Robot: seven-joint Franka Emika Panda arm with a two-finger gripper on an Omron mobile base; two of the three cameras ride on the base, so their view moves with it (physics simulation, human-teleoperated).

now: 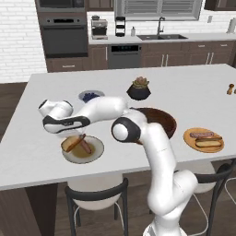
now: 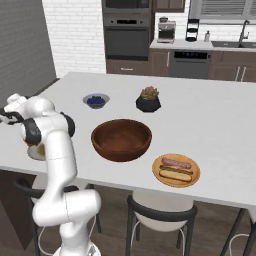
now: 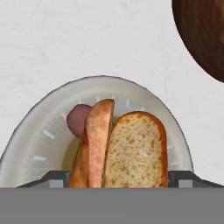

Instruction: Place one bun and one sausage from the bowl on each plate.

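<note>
My gripper (image 1: 70, 135) is closed on a bun just over the pale-rimmed plate (image 1: 96, 154) at the counter's front left. A sausage lies on that plate with the bun held tilted above it. In the hand view the bun (image 3: 135, 151) is gripped between my fingertips (image 3: 54, 179), which touch it on either side; only the sausage rests on the plate. The dark wooden bowl (image 2: 121, 139) looks empty. The orange plate (image 2: 192, 167) carries a sausage (image 2: 176, 163) and a bun (image 2: 175, 175).
A small bowl of blueberries (image 1: 91, 96) and a black plant pot (image 1: 138, 90) stand behind the wooden bowl (image 1: 163, 122). A small shaker (image 1: 230, 88) is at the far right. Dark stools (image 1: 94, 196) sit below the counter's front edge.
</note>
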